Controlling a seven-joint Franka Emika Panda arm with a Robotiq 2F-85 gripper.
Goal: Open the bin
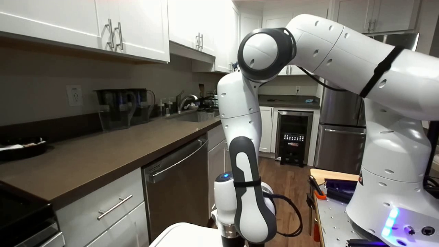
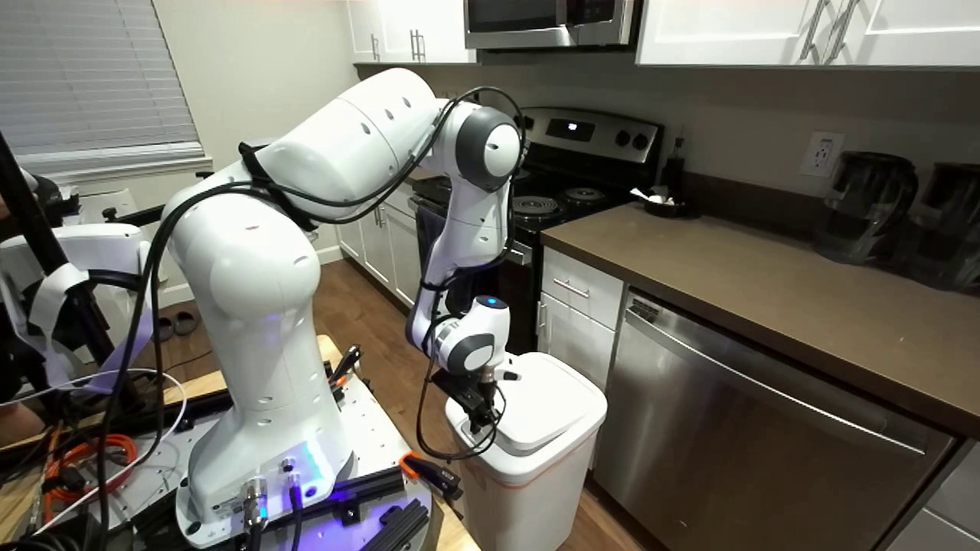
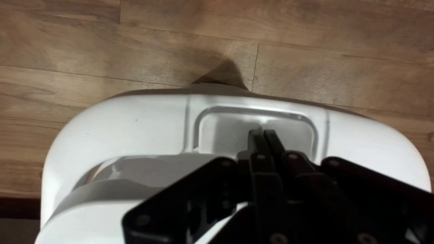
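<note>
The white bin [image 2: 528, 497] stands on the floor beside the robot's table, in front of the dishwasher. Its rounded lid [image 2: 547, 398] lies over the top; part of it also shows in an exterior view [image 1: 187, 236]. In the wrist view, a gap shows between the lid [image 3: 88, 223] and the bin's rim [image 3: 125, 125], so the lid looks slightly raised at this end. My gripper [image 3: 263, 131] is shut with nothing between its fingertips. The fingertips are over the recessed grey panel [image 3: 227, 130] on the rim; I cannot tell if they touch it. The gripper [image 2: 482, 417] points down at the bin's near end.
The stainless dishwasher [image 2: 735, 428] and white drawers [image 2: 578, 291] stand behind the bin under a brown countertop [image 2: 766, 283]. The robot's table edge, with an orange-and-black tool [image 2: 432, 471], is close to the bin. A cable [image 2: 421, 428] loops beside the gripper.
</note>
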